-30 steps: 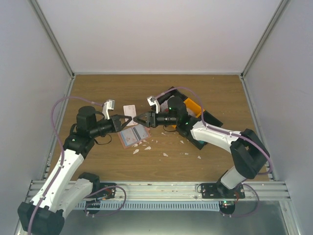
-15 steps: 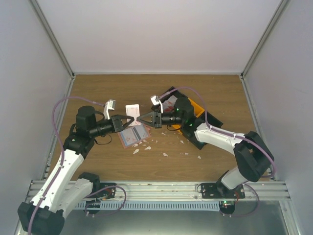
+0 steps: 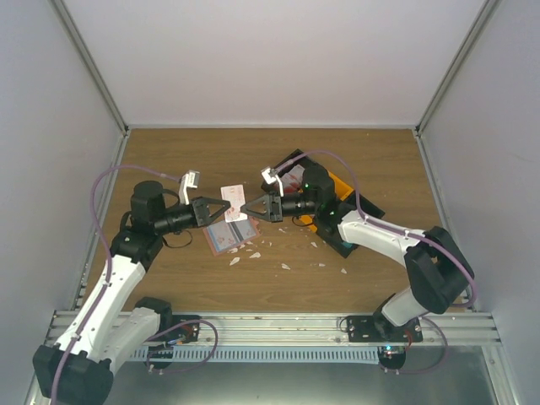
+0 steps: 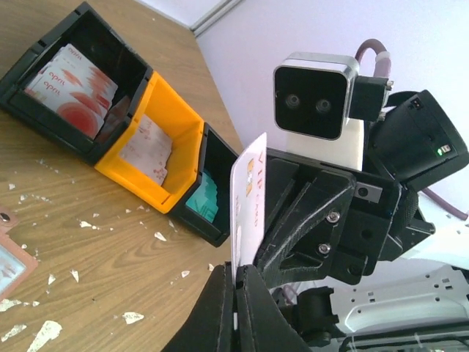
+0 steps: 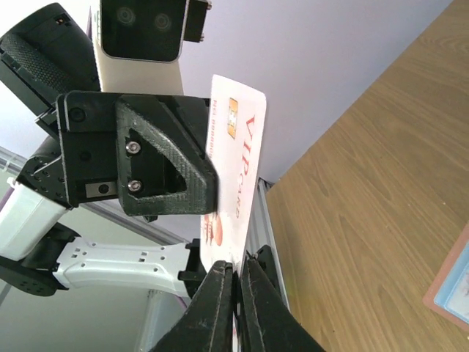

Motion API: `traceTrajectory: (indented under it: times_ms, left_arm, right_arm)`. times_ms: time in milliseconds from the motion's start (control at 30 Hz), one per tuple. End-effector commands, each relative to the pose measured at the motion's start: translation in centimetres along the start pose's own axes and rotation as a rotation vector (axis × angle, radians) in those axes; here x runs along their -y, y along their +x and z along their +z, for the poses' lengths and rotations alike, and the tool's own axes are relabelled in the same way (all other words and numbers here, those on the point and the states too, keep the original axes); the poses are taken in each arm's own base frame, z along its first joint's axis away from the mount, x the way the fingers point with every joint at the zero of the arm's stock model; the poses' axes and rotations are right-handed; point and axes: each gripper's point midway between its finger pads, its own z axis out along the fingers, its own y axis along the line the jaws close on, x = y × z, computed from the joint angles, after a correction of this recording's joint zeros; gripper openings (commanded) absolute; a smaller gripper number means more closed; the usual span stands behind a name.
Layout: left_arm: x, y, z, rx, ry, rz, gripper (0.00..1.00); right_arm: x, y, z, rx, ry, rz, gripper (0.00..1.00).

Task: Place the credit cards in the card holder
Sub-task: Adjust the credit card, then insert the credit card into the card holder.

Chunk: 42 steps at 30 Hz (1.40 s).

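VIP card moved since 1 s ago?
Yes. In the top view the VIP card has shifted slightly right and down, nearer the open card holder.

Credit card (image 5: 238, 169): white, red lettering, gold chip patch, red-pink blotches. Card holder (image 3: 228, 238): salmon-pink, light blue inside. Orange bin (image 4: 132, 180) between black bins (image 4: 44, 51). Worktop (image 3: 354, 160): brown wood grain, white scraps (image 3: 285, 267).

**Top view.** The left arm (image 3: 110, 278) is shown bent at the elbow, with the left gripper (image 3: 224, 209) aimed toward 3 o'clock. The right arm (image 3: 380, 240) is folded likewise, with the right gripper (image 3: 246, 207) aimed toward 9 o'clock. The two grippers are set almost tip to tip. Each pair of jaws is pinched nearly closed on an opposite edge of one credit card (image 3: 233, 196).
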Motion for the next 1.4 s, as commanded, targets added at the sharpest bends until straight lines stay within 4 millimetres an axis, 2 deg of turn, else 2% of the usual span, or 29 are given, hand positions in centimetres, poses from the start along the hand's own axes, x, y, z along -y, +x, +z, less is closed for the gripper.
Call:
traceTrajectory:
  times_ms: [0, 100, 200, 267, 333, 400, 533, 600, 700, 867, 1000, 1167, 1367]
  left_arm:
    - [-0.5, -0.2, 0.4, 0.008, 0.011, 0.023, 0.00]
    - [-1.3, -0.2, 0.4, 0.017, -0.020, 0.017, 0.00]
    - [-3.5, -0.1, 0.5, 0.031, -0.115, -0.019, 0.00]
    - [-5.9, 0.3, 0.4, 0.044, -0.220, -0.067, 0.00]
    - [-9.1, 0.9, 0.0, 0.063, -0.352, -0.132, 0.00]
    - [-11.8, 1.9, -0.2, 0.069, -0.440, -0.169, 0.00]
    - [-14.3, 3.6, 0.4, 0.070, -0.463, -0.227, 0.00]
    - [-15.2, 4.3, 0.7, 0.067, -0.466, -0.258, 0.00]
    - [-16.1, 5.1, 1.0, 0.067, -0.468, -0.285, 0.00]
    - [-17.1, 6.0, 1.4, 0.091, -0.453, -0.327, 0.00]
    - [-17.6, 6.6, 1.9, 0.092, -0.429, -0.343, 0.00]
    - [-18.2, 6.6, 2.4, 0.099, -0.424, -0.340, 0.00]
    - [-19.1, 6.9, 2.8, 0.129, -0.407, -0.379, 0.00]
  right_arm:
    - [-0.3, 0.0, 0.2, -0.030, -0.010, -0.020, 0.07]
    - [0.5, 0.2, 0.1, -0.028, 0.032, -0.007, 0.28]
    - [2.1, 0.5, -0.3, -0.024, 0.117, 0.004, 0.47]
    - [3.2, 0.9, -0.7, -0.034, 0.179, -0.014, 0.53]
    - [5.4, 1.6, -1.2, -0.046, 0.310, -0.028, 0.56]
    - [8.3, 2.7, -1.8, -0.095, 0.490, -0.034, 0.57]
    - [12.7, 4.9, -2.1, -0.216, 0.749, -0.064, 0.57]
    - [14.5, 6.0, -2.1, -0.270, 0.847, -0.068, 0.57]
    - [16.7, 6.7, -1.9, -0.307, 0.946, -0.079, 0.57]
    - [19.8, 7.6, -1.2, -0.354, 1.009, -0.068, 0.56]
    - [21.6, 8.7, -0.8, -0.391, 1.024, -0.046, 0.56]
    - [22.6, 9.3, -0.4, -0.403, 1.019, -0.032, 0.55]
    - [23.6, 9.6, -1.4, -0.392, 1.085, 0.000, 0.47]
